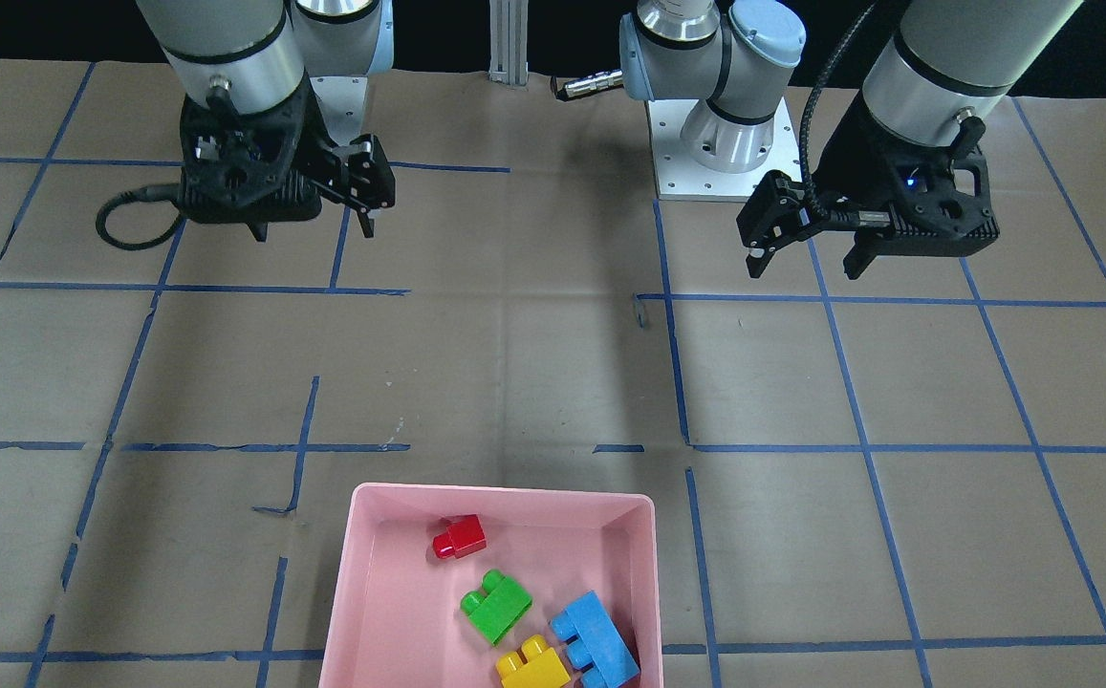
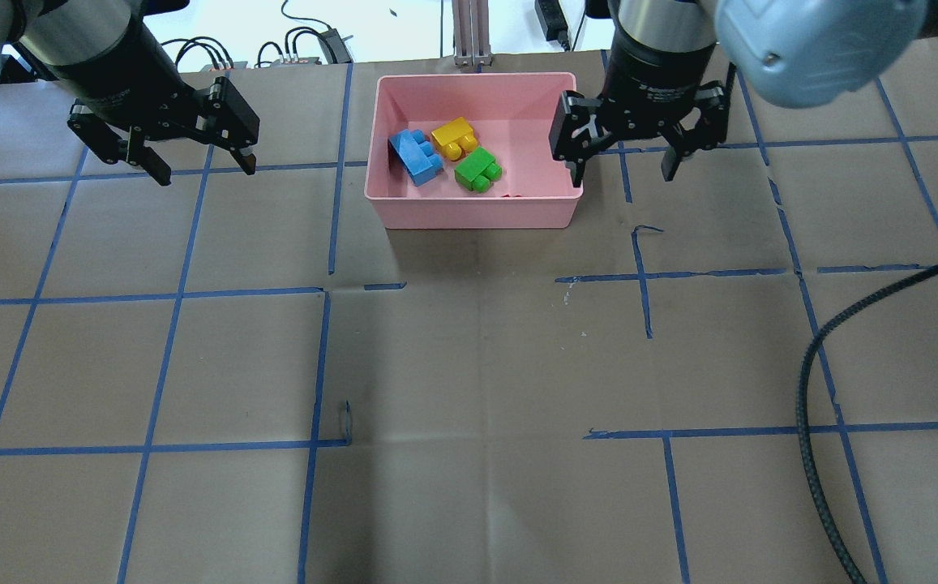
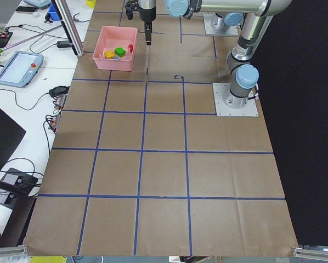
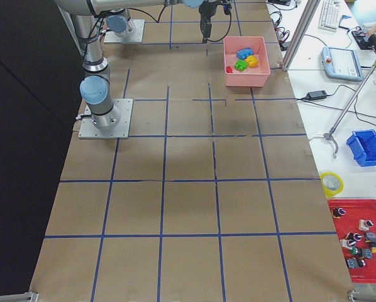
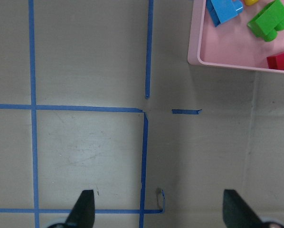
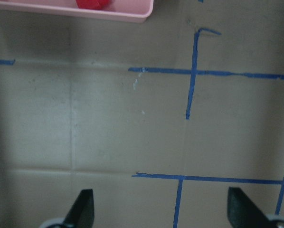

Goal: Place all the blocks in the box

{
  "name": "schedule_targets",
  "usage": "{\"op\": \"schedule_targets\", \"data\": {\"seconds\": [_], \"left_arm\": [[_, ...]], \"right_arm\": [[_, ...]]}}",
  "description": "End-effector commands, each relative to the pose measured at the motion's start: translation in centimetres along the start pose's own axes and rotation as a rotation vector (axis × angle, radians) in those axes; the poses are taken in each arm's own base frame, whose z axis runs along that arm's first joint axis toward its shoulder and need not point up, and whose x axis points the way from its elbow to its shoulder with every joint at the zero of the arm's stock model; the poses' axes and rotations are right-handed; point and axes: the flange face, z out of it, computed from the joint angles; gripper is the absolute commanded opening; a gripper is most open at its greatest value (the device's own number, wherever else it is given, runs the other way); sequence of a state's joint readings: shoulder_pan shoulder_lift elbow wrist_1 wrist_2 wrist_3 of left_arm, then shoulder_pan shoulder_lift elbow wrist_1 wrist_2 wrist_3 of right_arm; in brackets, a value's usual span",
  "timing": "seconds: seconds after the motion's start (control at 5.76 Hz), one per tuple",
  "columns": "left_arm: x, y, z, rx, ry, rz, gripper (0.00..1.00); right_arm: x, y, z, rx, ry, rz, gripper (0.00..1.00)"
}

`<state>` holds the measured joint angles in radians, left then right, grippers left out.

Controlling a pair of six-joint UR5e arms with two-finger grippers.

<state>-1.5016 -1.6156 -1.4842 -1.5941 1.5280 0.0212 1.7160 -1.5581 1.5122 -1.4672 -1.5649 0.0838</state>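
The pink box (image 2: 477, 212) stands at the far middle of the table. All four blocks lie in it: light-blue (image 2: 416, 157), yellow (image 2: 454, 137), green (image 2: 477, 169), and red (image 1: 460, 537), which is nearly hidden behind the near wall in the overhead view. My left gripper (image 2: 205, 166) hovers open and empty to the left of the box. My right gripper (image 2: 624, 172) hovers open and empty just right of the box. The left wrist view shows open fingers (image 5: 82, 209) above bare paper, with the box (image 5: 194, 38) at top right. The right wrist view shows the box's rim (image 6: 123, 16) at top.
Brown paper with a blue tape grid covers the table. A black braided cable (image 2: 817, 365) hangs over the right near side. The left arm's base plate (image 1: 720, 143) is bolted to the table behind the grippers. A black cable loop (image 1: 132, 229) lies by the right gripper.
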Motion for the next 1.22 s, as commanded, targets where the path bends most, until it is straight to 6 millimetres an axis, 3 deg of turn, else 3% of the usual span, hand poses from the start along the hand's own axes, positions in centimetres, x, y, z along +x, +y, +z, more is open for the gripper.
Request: {"op": "schedule_targets", "data": {"seconds": [0.0,0.17,0.35,0.69,0.87,1.04], "left_arm": [[-0.3,-0.3,-0.6,0.015,-0.032,-0.002,0.97],[-0.3,-0.4,-0.6,0.016,-0.029,-0.004,0.98],[-0.2,-0.5,-0.5,0.013,-0.02,-0.005,0.98],[-0.2,-0.5,-0.4,0.012,-0.019,-0.007,0.98],[-0.2,-0.6,-0.3,0.012,-0.018,-0.007,0.98],[-0.1,-0.6,-0.2,0.01,-0.018,-0.007,0.98]], "right_arm": [[2.8,7.7,-0.4,0.0,0.011,0.043,1.0],[5.0,10.1,-0.7,0.021,0.008,0.098,1.0],[6.7,11.2,1.1,0.004,-0.001,0.141,1.0],[7.0,8.3,0.8,0.039,-0.012,0.118,1.0],[7.3,5.0,-0.5,0.037,-0.01,0.119,1.0],[7.2,3.3,-1.3,0.038,-0.01,0.119,1.0]]}}
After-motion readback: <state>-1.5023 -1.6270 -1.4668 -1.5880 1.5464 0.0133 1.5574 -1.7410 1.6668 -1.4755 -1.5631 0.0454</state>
